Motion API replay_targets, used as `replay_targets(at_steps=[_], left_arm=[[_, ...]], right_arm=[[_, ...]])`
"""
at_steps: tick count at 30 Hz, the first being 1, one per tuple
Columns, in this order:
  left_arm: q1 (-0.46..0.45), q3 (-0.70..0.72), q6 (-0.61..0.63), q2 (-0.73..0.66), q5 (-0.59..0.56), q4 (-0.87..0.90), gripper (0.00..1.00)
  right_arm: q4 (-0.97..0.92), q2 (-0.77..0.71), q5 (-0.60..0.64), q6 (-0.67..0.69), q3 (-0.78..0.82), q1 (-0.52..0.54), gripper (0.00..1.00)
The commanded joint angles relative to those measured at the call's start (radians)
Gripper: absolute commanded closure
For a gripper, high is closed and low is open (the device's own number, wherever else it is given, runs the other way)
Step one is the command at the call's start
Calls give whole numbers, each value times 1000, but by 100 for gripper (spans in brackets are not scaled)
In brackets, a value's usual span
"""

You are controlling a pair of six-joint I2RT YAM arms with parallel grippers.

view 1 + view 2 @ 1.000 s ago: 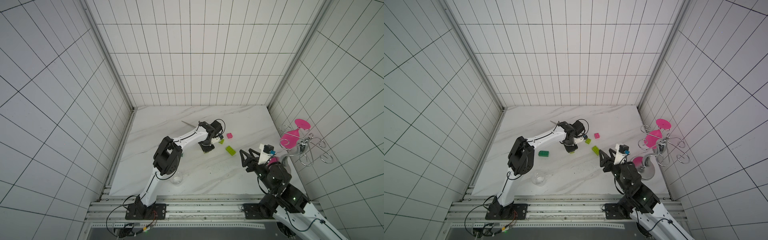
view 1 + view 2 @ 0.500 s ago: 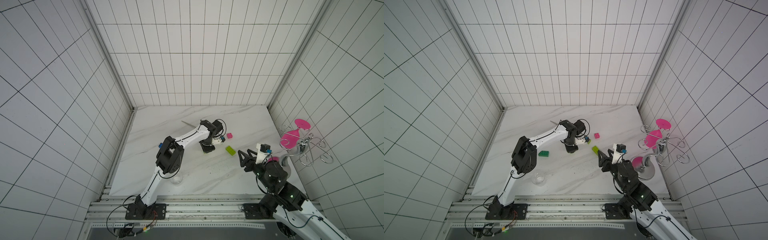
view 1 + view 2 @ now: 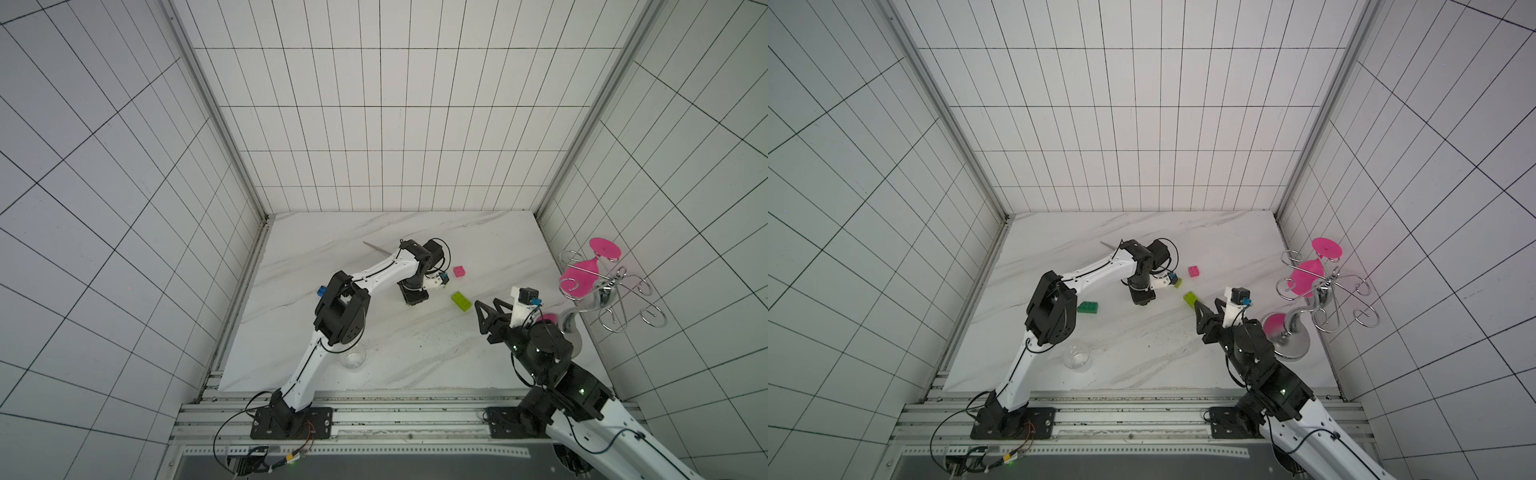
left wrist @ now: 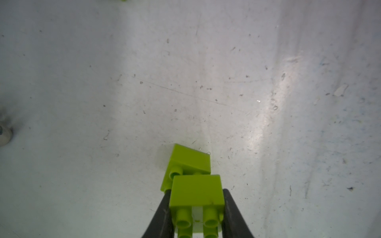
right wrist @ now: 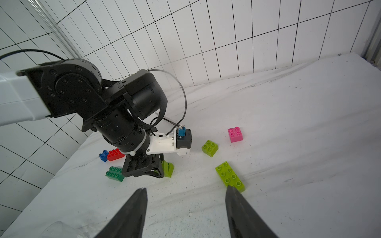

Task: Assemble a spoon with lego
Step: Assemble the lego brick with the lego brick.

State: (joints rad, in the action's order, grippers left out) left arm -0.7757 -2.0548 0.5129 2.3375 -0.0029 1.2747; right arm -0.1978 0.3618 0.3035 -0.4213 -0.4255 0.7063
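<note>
Two jaws of the right gripper (image 5: 185, 188) stand apart above the table (image 3: 415, 345) toward its right edge, a long lime brick (image 5: 229, 176) just past one tip. Mid-table the left gripper (image 4: 196, 193) is clamped on a small lime brick (image 4: 195, 184) beside a tilted lime brick (image 4: 189, 158). Toward the left edge lie a dark green brick (image 5: 114, 173), a red brick (image 5: 115, 154) and a blue brick (image 5: 103, 155); farther back, a square lime brick (image 5: 209, 147) and a pink brick (image 5: 235, 134).
</note>
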Motion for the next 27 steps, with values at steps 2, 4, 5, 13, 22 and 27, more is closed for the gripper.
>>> replay_targets(at_steps=[2,4,5,13,22,27], left_arm=[[7,-4,39,5,-34,-30,86],[9,-7,47,-9,-45,-30,86],[9,-8,51,-20,-45,-31,86],[23,-92,-74,-37,-68,-15,85],[42,72,155,-105,-103,-104,83],[25,51,262,-101,-28,-63,83]], right_arm=[[12,9,-11,4,14,-4,36],[14,14,-16,4,15,-5,36],[16,18,-18,4,14,-4,36],[23,37,-29,4,11,-4,36],[29,40,-33,1,16,-5,36],[29,42,-35,2,15,-5,36]])
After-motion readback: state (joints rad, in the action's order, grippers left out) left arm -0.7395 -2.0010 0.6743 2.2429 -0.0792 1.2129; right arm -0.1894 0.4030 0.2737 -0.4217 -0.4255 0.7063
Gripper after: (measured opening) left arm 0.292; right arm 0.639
